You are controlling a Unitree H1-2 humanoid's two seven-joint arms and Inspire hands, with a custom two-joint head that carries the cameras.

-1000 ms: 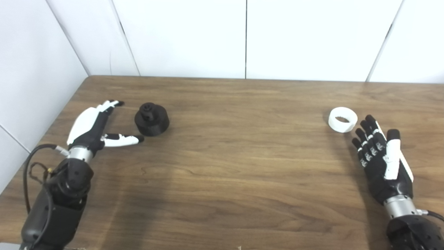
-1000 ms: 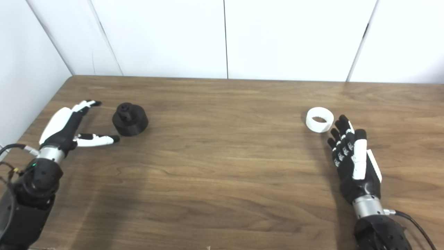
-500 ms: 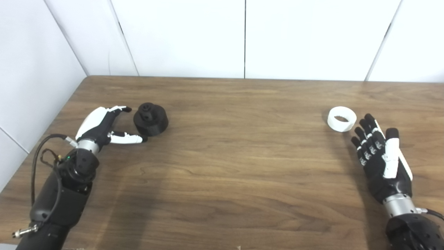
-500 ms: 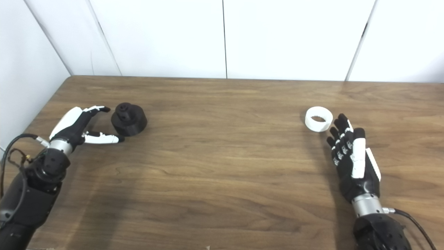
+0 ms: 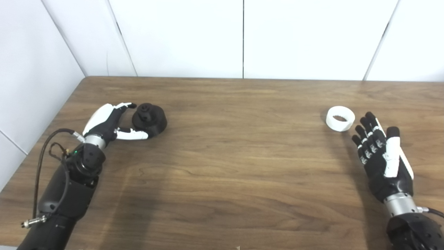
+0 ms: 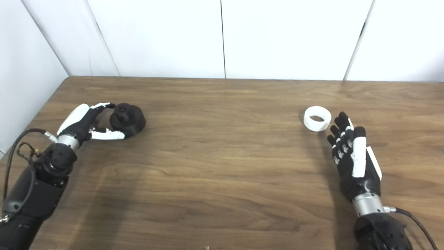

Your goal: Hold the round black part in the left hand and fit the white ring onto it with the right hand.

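1. The left hand is lying at the far left of the table, its fingers and thumb spread apart and holding nothing.
2. Its fingers are reaching around the far-left side of the round black part, while the thumb is extending along the near side of that part. The tips are sitting right against or just beside the part; contact cannot be confirmed from either eye view.
3. The round black part is sitting on the table, not lifted, with a smaller raised hub showing on its upper face.
4. The right hand is held raised over the right side of the table, fingers extended and slightly apart, grasping nothing.
5. Its fingertips are pointing toward the far side and are held well above the height of the white ring, to the ring's near right.
6. The white ring is lying flat on the table with its opening facing up, well apart from the round black part.
7. The table is showing a brown wood-grain surface, with soft shadows falling under both arms.
8. White wall panels with dark vertical seams are standing behind the far edge and along the left side of the table.
9. A black cable is looping beside the left forearm.
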